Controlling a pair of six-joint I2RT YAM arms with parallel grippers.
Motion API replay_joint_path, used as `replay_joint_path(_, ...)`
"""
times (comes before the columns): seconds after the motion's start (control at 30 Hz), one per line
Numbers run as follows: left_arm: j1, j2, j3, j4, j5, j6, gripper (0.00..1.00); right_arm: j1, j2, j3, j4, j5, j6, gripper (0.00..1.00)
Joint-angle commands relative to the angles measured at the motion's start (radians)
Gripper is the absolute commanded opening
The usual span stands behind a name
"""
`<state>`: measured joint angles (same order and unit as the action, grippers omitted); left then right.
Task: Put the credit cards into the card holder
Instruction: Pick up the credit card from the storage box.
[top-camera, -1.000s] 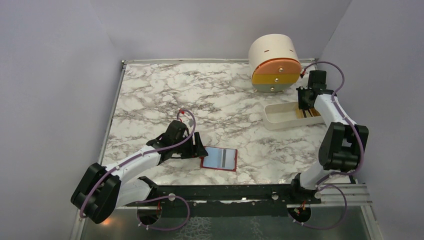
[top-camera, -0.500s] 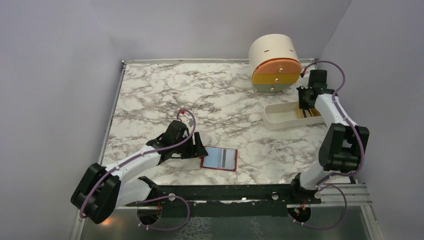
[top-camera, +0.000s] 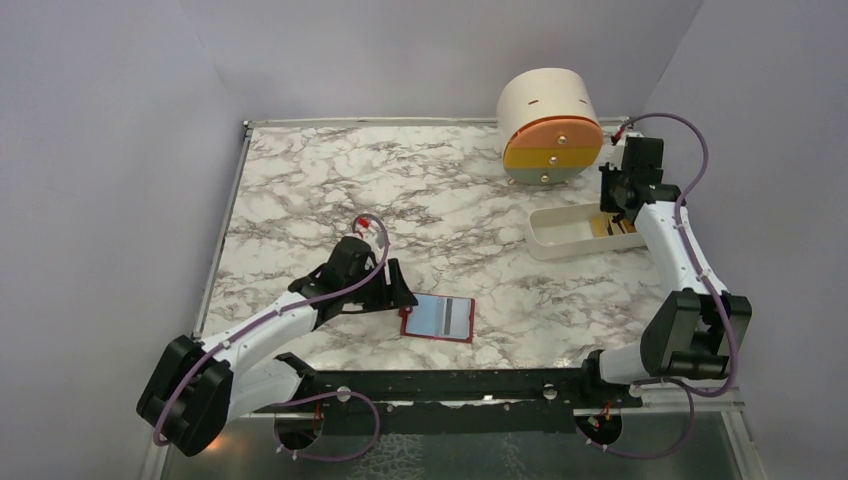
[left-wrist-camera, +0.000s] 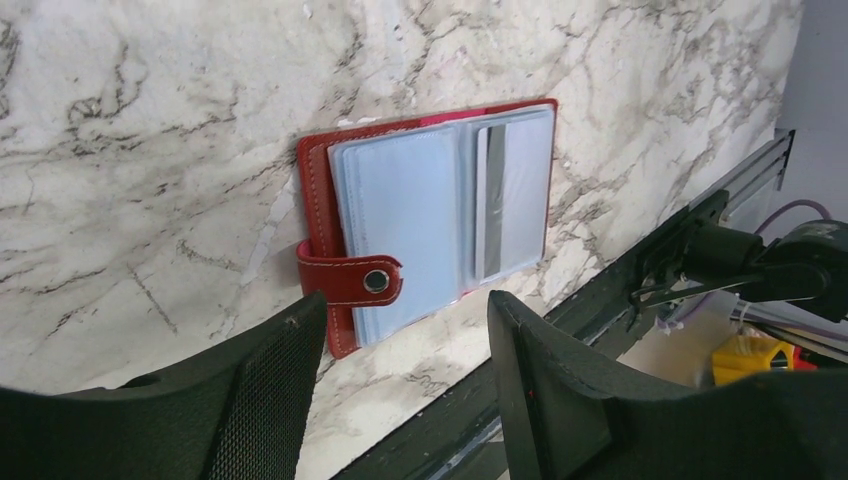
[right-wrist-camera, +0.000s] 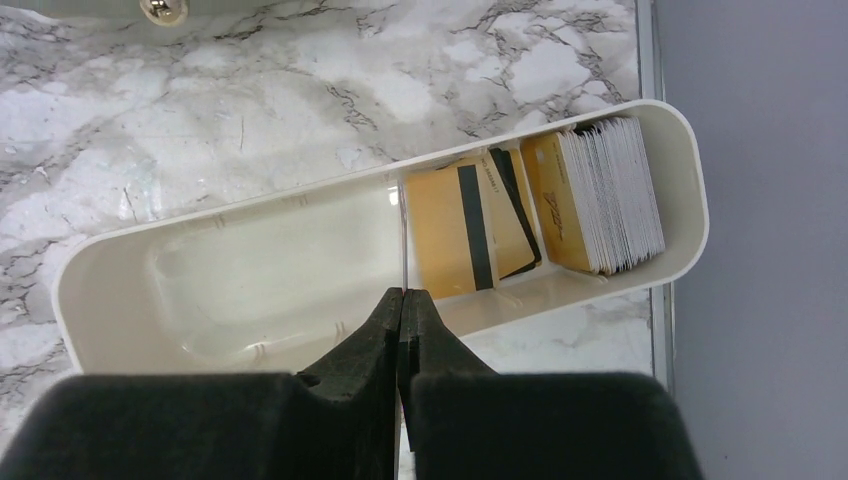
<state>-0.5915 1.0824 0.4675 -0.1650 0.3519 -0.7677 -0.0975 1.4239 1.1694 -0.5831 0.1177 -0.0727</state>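
Observation:
The red card holder (top-camera: 437, 318) lies open on the marble near the front edge, showing clear sleeves with one card inside; in the left wrist view (left-wrist-camera: 440, 220) its snap strap faces me. My left gripper (top-camera: 398, 298) is open and empty just left of the holder, its fingers (left-wrist-camera: 270, 380) low over the table. The credit cards (right-wrist-camera: 470, 235), tan and dark, lie in the right end of the white tray next to an upright stack (right-wrist-camera: 600, 195). My right gripper (right-wrist-camera: 402, 295) is shut on one thin card seen edge-on, above the tray (top-camera: 560, 235).
The round cream drawer unit (top-camera: 548, 125) stands behind the tray at the back right. The tray's left compartment (right-wrist-camera: 260, 270) holds nothing. A black rail (top-camera: 450, 385) runs along the table's front edge, just beyond the holder.
My right arm has risen over the tray. My left gripper has risen slightly beside the holder.

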Motion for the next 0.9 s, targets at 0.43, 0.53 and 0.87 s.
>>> replay_joint_path(0.43, -0.002, -0.081, 0.124, 0.077, 0.070, -0.156, 0.60, -0.002, -0.154, -0.171, 0.116, -0.164, 0.311, 0.01)
replay_joint_path(0.53, -0.002, -0.073, 0.131, 0.069, 0.064, -0.145, 0.60, -0.002, -0.122, -0.200, 0.151, -0.220, 0.368, 0.01)
replay_joint_path(0.87, -0.002, -0.066, 0.143, 0.083, 0.088, -0.074, 0.60, -0.002, -0.153, -0.246, 0.179, -0.164, 0.406, 0.01)
